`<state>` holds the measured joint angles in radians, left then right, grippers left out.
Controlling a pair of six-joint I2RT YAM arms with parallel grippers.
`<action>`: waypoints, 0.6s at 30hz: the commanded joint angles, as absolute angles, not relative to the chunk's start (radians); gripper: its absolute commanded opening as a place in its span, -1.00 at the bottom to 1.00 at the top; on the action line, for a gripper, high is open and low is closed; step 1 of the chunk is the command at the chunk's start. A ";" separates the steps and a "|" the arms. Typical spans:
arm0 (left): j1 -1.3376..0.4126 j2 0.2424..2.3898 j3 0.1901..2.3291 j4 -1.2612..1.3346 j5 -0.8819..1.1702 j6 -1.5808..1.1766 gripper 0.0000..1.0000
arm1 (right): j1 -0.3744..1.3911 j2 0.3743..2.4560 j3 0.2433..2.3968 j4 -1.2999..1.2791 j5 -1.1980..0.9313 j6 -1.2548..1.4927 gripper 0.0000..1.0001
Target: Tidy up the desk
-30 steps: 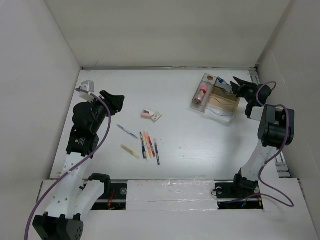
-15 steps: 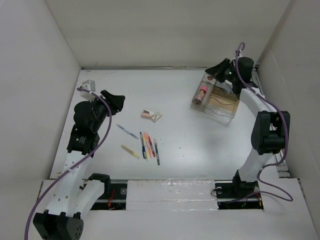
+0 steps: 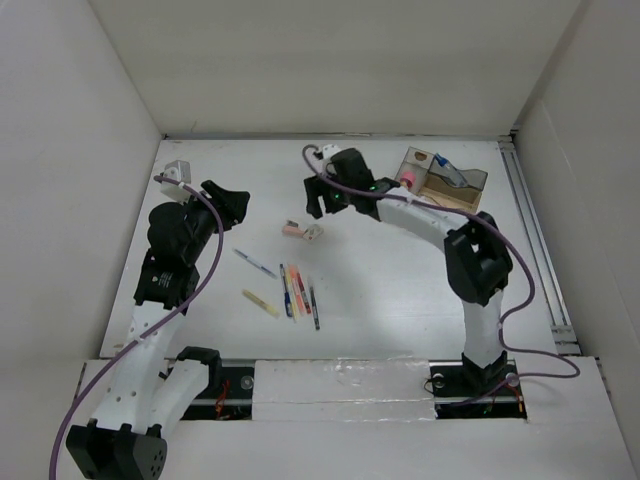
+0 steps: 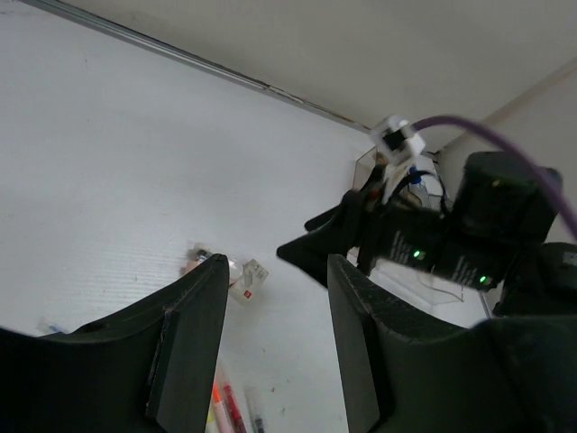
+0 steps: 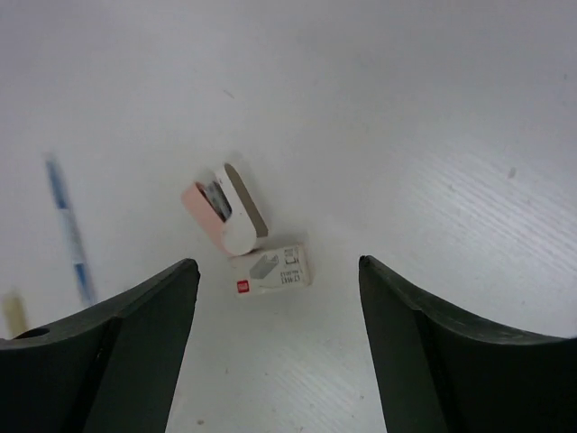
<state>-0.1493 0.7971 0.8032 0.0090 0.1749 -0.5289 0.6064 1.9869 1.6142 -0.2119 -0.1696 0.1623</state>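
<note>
The desk (image 3: 380, 290) is a white tabletop. A pink stapler (image 3: 291, 230) and a small white staple box (image 3: 314, 234) lie side by side near its middle. My right gripper (image 3: 318, 203) hovers just behind them, open and empty. In the right wrist view the stapler (image 5: 225, 209) and box (image 5: 270, 270) lie between and ahead of the right gripper's (image 5: 275, 266) spread fingers. My left gripper (image 3: 235, 200) hangs open and empty at the left. In the left wrist view the left gripper (image 4: 278, 262) looks toward the stapler (image 4: 194, 262) and box (image 4: 248, 278).
Several pens (image 3: 298, 292) lie in a row in front of the stapler, with a blue pen (image 3: 255, 263) and a yellow stick (image 3: 262, 303) to their left. A clear compartment tray (image 3: 445, 180) holding small items stands at the back right. A small grey camera (image 3: 176, 170) sits on my left wrist.
My right arm has swung from the tray at the back right across to the middle, above the stapler and box, and its jaws now stand wide. The left arm has not moved.
</note>
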 commanded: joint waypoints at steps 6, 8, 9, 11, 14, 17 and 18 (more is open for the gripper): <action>-0.150 0.782 0.838 0.035 0.178 -0.515 -0.13 | 0.713 1.960 1.470 -0.192 0.097 -0.018 0.58; -0.150 0.782 0.836 0.035 0.179 -0.515 -0.13 | 0.713 1.968 1.451 -0.184 0.084 -0.023 0.63; -0.150 0.784 0.838 0.035 0.179 -0.515 -0.13 | 0.713 1.995 1.463 -0.204 0.072 -0.041 0.65; -0.150 0.785 0.836 0.037 0.179 -0.515 -0.13 | 0.713 2.037 1.503 -0.251 0.064 -0.058 0.65; -0.150 0.784 0.838 0.035 0.176 -0.514 -0.14 | 0.724 2.079 1.525 -0.252 0.071 -0.083 0.67; -0.150 0.784 0.838 0.035 0.178 -0.514 -0.14 | 0.724 2.082 1.514 -0.213 0.017 -0.098 0.69; -0.150 0.784 0.836 0.035 0.176 -0.514 -0.14 | 0.724 2.085 1.519 -0.212 0.008 -0.103 0.70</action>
<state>-0.1493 0.7959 0.8032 0.0090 0.1753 -0.5285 0.7197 2.0884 1.4853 -0.2508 0.0433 -0.0620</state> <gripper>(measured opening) 0.435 0.847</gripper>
